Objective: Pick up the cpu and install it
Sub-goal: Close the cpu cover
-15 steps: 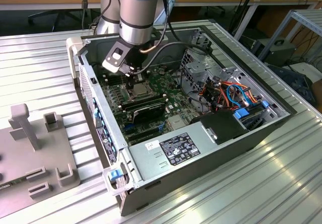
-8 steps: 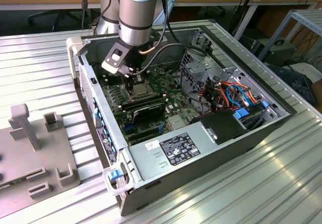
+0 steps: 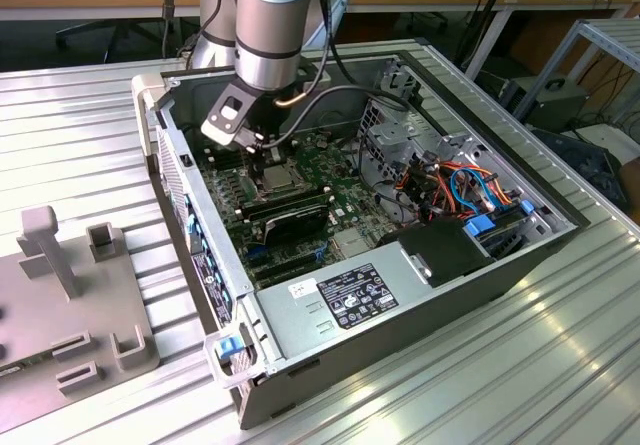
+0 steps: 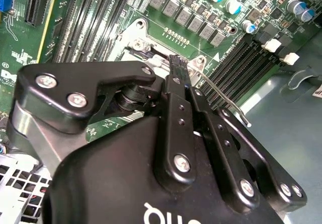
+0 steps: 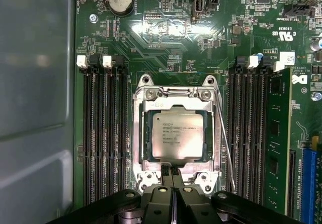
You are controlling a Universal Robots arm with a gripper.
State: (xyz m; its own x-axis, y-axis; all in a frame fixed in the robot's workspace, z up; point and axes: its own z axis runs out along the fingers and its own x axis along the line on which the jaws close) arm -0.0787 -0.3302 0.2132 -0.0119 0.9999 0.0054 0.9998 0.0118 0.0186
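We found a ribbed aluminium desk (image 3: 560, 345) carrying everything. An open computer case (image 3: 340, 370) lay on its side directly on the desk, near the middle. Towards the exterior view's left, a flat grey fixture plate (image 3: 40, 335) rested on the same ribbed surface, near the case, with grey upright blocks (image 3: 45, 245) standing on it.

Silver-grey square cpu (image 5: 176, 137) lies flat, seated in mobo socket frame (image 5: 176, 95)

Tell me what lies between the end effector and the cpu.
In the first wrist view, only the metal edge of the socket frame lies between the cpu and the end effector.
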